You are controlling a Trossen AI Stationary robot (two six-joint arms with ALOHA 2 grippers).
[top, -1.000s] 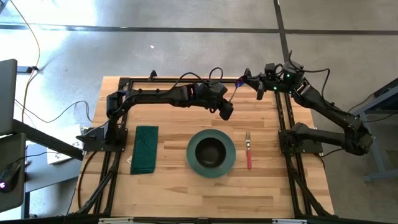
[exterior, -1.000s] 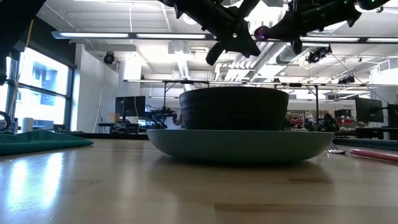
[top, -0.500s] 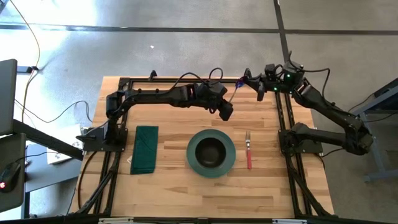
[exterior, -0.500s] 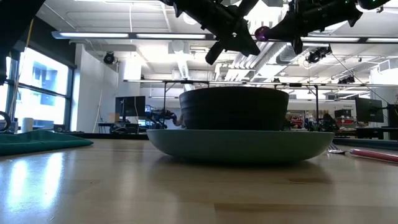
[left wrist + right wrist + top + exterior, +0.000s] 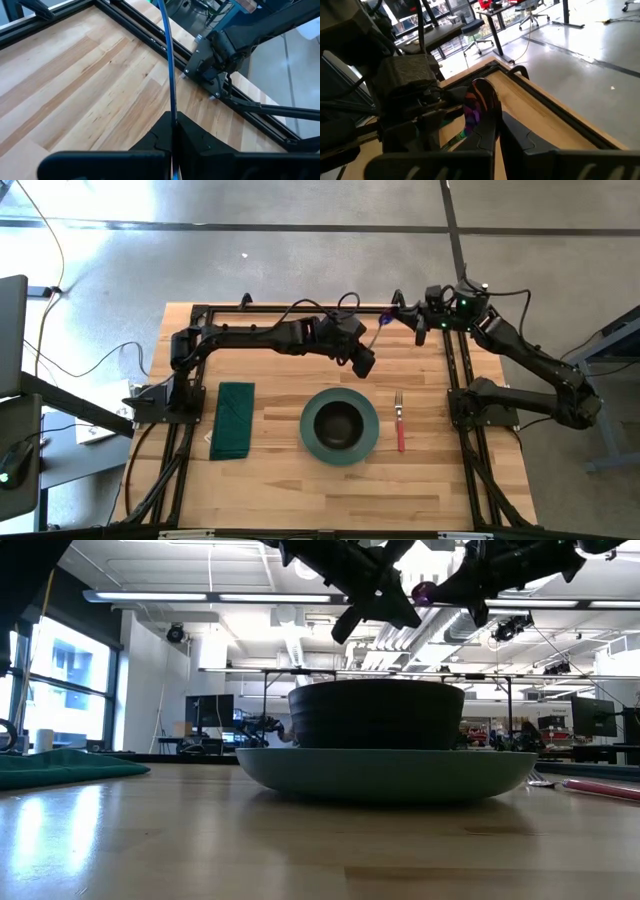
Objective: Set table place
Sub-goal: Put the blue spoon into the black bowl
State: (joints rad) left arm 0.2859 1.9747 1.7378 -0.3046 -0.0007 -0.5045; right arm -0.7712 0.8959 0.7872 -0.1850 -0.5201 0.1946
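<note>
- While both my arms meet above the far side of the large light butcher-block wooden table [image 5: 280, 480], the spoon with the thin blue handle and shimmering purple bowl [image 5: 384, 321] hangs between them, clear of the wood
- My left gripper [image 5: 366, 364] looks pinched tight on the blue handle; my right gripper [image 5: 410, 321] looks closed on the purple bowl end, so both seem to have hold of it
- Its long axis runs from my left fingers up and across to my right ones, roughly diagonal to the table edges
- Nearer the front lie the folded green cloth napkin [image 5: 233, 420], the teal round plate [image 5: 370, 442] carrying the dark bowl [image 5: 339, 423], and the red-handled fork [image 5: 400, 425]
- I judge that the open spot is beside the fork, on my right arm's side
</note>
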